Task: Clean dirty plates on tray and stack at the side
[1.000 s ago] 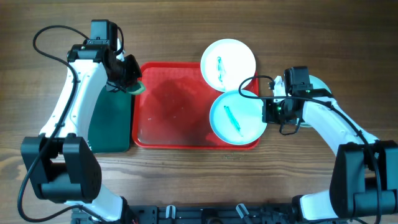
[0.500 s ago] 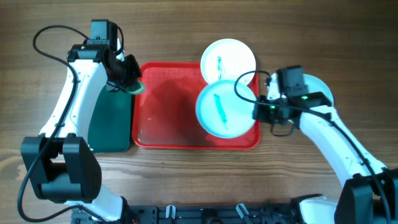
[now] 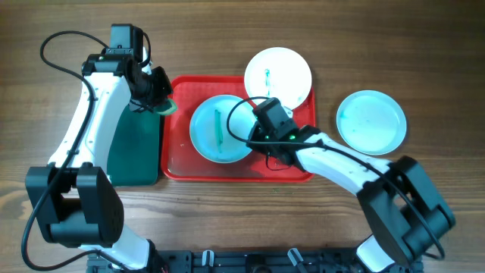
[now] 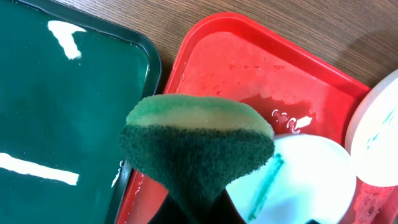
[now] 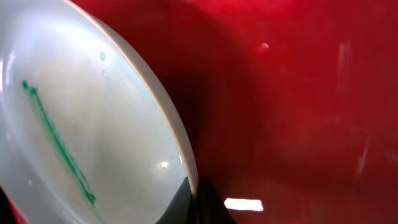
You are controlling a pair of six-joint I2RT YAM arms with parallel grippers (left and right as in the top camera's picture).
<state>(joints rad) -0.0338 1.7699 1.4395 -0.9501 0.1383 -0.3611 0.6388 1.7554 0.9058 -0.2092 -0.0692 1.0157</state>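
Over tray (image 3: 180, 155), plate (image 3: 220, 127) in right gripper (image 3: 253, 133)

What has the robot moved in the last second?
The right gripper, clamped on the smeared plate, moved it left from the right end of the red tray to its middle, uncovering a clean plate on the table. The left gripper with its sponge and the far plate stayed put.
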